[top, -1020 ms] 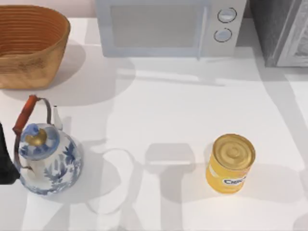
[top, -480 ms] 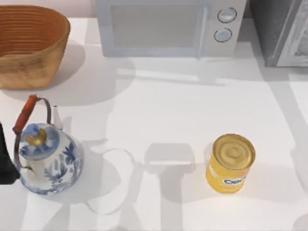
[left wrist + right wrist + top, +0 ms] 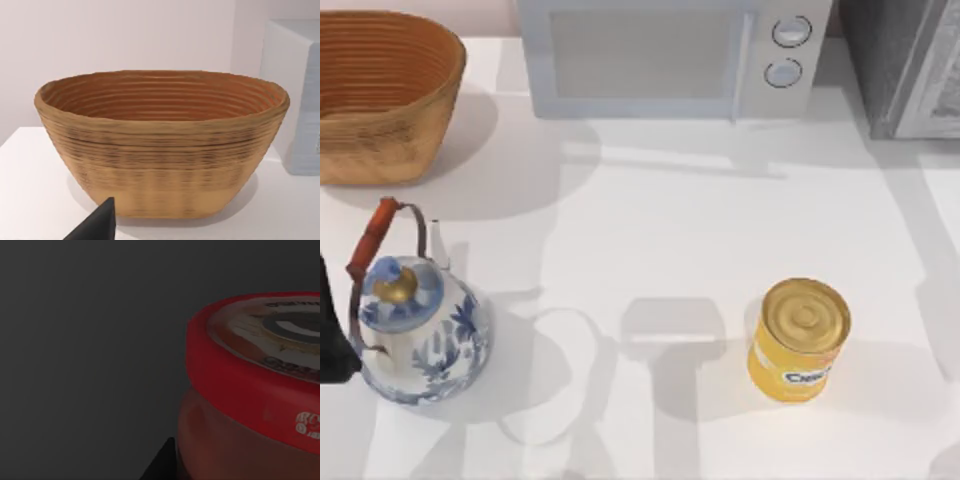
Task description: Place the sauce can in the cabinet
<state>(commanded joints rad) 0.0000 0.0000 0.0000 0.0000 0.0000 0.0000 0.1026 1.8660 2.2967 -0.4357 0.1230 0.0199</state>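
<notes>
The sauce can (image 3: 250,390), red with a red-rimmed silvery top, sits very close in the right wrist view against a dark grey surface. My right gripper (image 3: 240,470) is shut on it, with one dark finger (image 3: 162,462) pressed to its side. The cabinet (image 3: 880,60), dark grey and speckled, stands at the table's far right corner, and its pale grey door (image 3: 935,90) reaches the top view's right edge. My left arm (image 3: 332,330) is parked at the table's left edge beside the teapot; one fingertip (image 3: 97,222) faces the basket.
A white microwave (image 3: 660,50) stands at the back centre. A woven basket (image 3: 385,90) is at the back left, a blue-and-white teapot (image 3: 415,330) at the front left, and a wider yellow gold-topped can (image 3: 800,340) at the front right.
The shadow along the table's right edge has shifted slightly. The objects on the table and the left arm have not moved.
</notes>
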